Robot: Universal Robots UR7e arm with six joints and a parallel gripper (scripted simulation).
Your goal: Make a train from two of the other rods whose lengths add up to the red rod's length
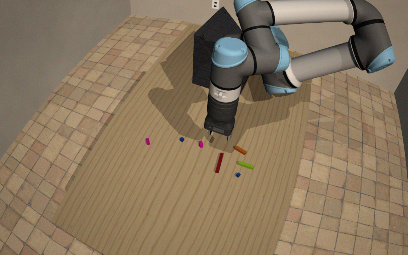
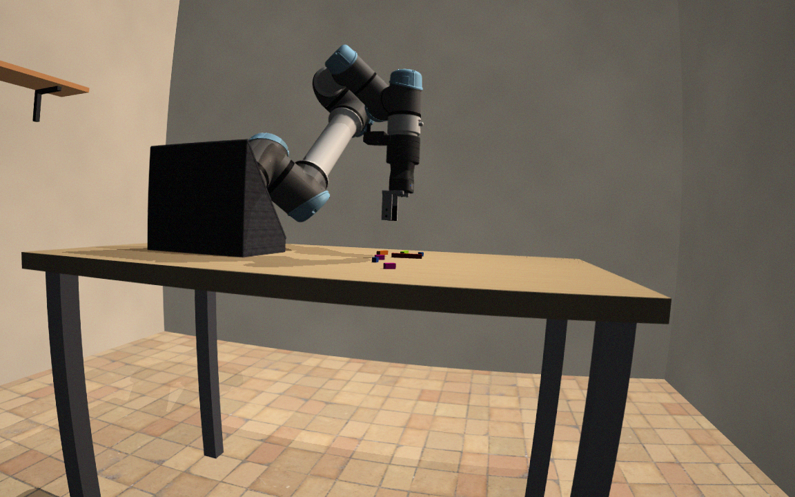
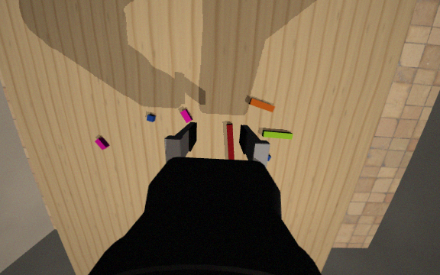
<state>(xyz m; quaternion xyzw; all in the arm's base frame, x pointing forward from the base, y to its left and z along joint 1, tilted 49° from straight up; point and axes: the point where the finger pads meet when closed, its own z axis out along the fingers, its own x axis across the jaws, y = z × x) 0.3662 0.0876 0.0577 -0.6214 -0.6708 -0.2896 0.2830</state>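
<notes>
My gripper point(image 1: 220, 136) is open and empty, well above the table, over the spot between the near magenta rod and the orange rod; it also shows in the side view point(image 2: 390, 212) and the wrist view point(image 3: 217, 142). The red rod point(image 1: 219, 162) lies flat on the table, seen between my fingers in the wrist view point(image 3: 230, 140). The lime rod point(image 1: 245, 164) lies to its right, the orange rod point(image 1: 240, 149) behind that. One magenta rod point(image 1: 200, 143) lies left of the gripper, a second magenta rod point(image 1: 147, 141) far left. All rods lie apart.
One blue cube point(image 1: 181, 139) lies between the two magenta rods, another blue cube point(image 1: 237, 174) lies in front of the lime rod. The black robot base block point(image 1: 213, 47) stands at the back of the table. The table's right edge is near the lime rod.
</notes>
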